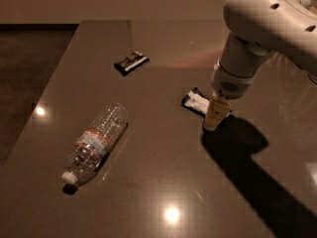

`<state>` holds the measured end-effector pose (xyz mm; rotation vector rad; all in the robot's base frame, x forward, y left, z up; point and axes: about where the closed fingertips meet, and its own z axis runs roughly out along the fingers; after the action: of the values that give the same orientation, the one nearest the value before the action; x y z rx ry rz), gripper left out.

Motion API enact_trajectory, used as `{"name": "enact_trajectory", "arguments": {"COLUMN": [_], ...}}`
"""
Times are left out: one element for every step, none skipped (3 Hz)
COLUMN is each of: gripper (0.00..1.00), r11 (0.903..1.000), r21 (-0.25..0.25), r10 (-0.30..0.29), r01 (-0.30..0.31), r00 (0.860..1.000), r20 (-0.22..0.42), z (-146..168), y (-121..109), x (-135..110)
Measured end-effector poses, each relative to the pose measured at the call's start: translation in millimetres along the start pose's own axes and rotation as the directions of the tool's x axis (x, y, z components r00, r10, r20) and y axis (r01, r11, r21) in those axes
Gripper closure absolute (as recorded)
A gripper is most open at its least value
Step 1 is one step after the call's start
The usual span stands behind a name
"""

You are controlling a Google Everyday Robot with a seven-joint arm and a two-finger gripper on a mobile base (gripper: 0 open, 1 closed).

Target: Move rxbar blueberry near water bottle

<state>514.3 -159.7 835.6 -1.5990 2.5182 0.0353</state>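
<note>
rxbar blueberry [194, 101] lies flat on worktop [163, 182], right of centre, long axis diagonal from far-left to near-right; dark blue edges, white centre panel. Its near-right end is hidden behind the claw [211, 125], which points down at the worktop right at that end. Claw state: can't tell. water bottle [97, 142] lies on its side, well apart to the near left, white cap pointing near-left; clear, crinkled, red-and-blue band; contents: can't tell. Black wrapper [131, 62] sits farther back.

Flat rxbar blueberry [197, 102], perhaps touching gripper [214, 120]; water bottle [95, 143] lying sideways, well apart.
</note>
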Motion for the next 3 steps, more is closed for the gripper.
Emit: {"name": "enact_trajectory", "arguments": {"gripper": [0.64,0.88,1.00], "r11": [1.0000,1.0000,1.0000], "r21": [-0.005,-0.005,-0.005], "r10": [-0.001,-0.002,-0.002], "r01": [0.001,0.002,0.002], "r00": [1.000,1.000,1.000], "r20": [0.001,0.001,0.001], "z": [-1.9,-2.8,-3.2], "y": [1.1,1.2,1.4], "x": [-2.7,-2.9,-3.0]}}
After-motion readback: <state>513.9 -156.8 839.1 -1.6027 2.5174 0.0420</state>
